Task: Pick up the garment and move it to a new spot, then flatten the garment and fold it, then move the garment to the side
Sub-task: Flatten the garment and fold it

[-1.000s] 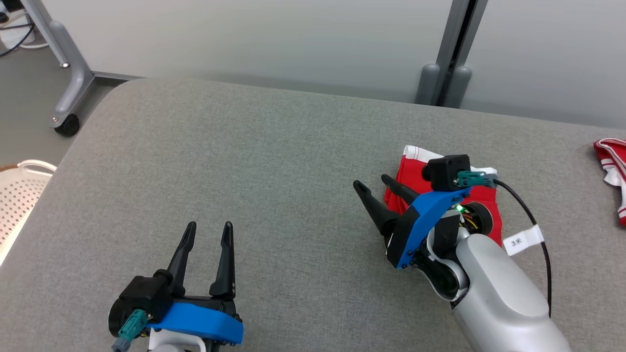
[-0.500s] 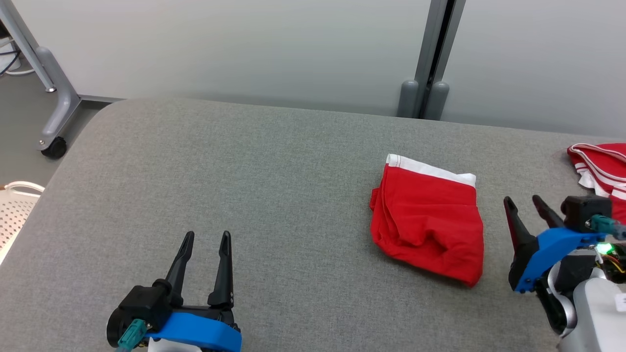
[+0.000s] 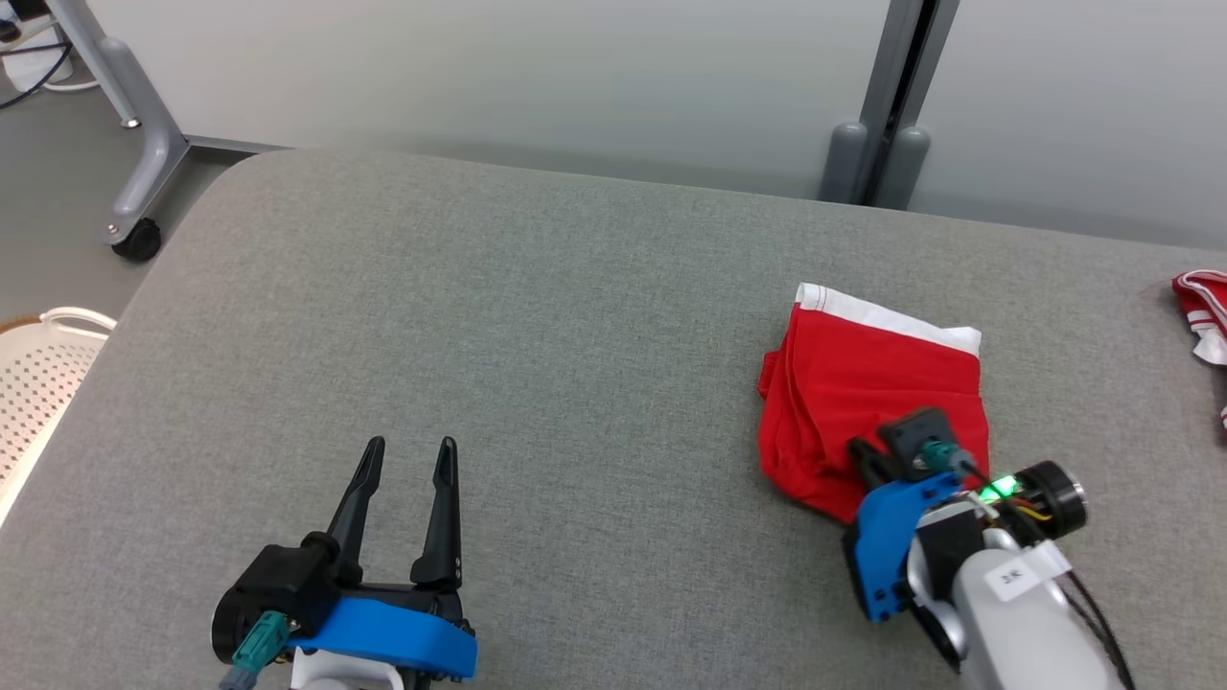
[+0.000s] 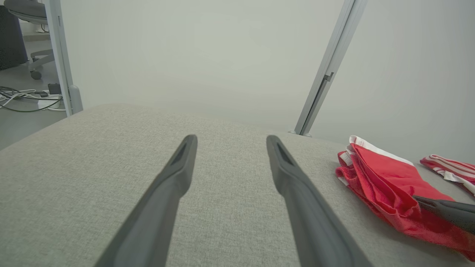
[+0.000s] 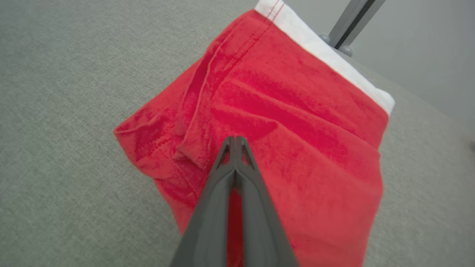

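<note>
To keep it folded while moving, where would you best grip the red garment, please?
Pinch the near fold of the garment, coming from the robot's side: it seems to gather the layers, while the white waistband lies at the far edge.

The red knit garment (image 3: 863, 393) lies folded into a compact, roughly rectangular stack on the grey fabric-covered worktop (image 3: 537, 335), right of centre in the head view. Its white waistband (image 3: 896, 314) forms the far edge, running at a slight slant. Stacked fold edges show along the left side. The upper layer carries shallow creases, and the near left corner is rumpled.
</note>
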{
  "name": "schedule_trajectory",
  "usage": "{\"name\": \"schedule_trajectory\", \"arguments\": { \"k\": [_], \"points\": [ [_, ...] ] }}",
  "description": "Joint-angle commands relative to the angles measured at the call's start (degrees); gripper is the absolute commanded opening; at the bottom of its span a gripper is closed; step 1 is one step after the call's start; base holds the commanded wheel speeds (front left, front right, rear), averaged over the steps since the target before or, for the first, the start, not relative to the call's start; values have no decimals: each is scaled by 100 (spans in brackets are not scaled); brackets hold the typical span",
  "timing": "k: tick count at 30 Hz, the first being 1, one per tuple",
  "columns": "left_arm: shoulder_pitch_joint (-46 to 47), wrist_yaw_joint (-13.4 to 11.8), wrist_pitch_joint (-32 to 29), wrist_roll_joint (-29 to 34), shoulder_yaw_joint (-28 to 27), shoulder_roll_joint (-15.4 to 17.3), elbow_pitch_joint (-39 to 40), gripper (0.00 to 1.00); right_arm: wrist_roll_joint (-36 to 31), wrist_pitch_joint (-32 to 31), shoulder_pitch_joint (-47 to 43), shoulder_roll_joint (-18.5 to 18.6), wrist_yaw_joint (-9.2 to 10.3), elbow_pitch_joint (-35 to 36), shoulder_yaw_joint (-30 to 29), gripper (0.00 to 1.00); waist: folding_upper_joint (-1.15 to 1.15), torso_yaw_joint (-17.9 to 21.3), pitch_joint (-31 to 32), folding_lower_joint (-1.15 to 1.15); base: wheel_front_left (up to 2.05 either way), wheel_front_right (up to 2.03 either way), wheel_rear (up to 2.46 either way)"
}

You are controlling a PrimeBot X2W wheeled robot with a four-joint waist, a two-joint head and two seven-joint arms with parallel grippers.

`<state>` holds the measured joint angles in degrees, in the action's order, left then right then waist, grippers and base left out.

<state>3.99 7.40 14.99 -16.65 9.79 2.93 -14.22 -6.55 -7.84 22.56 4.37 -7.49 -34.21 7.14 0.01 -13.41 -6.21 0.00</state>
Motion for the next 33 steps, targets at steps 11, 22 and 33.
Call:
{"name": "schedule_trajectory", "arguments": {
  "k": [11, 22, 33],
  "points": [
    [107, 11, 23, -35, -17, -3, -18, 100, 1480, 177, 447, -138, -1, -684, 1560, 0, -1, -103, -22, 0, 0, 0, 0],
    [-70, 10, 24, 55, -262, 16, -7, 100, 3180, 1110, 198, -134, -1, 396, 2050, 55, -1, 206, 184, 0, 0, 0, 0],
    [-415, -41, 24, 177, -692, 59, 133, 100, 2027, 1415, -1448, -140, -2, 2042, -125, 100, -1, 735, 530, 0, 0, 0, 0]
  ]
}}
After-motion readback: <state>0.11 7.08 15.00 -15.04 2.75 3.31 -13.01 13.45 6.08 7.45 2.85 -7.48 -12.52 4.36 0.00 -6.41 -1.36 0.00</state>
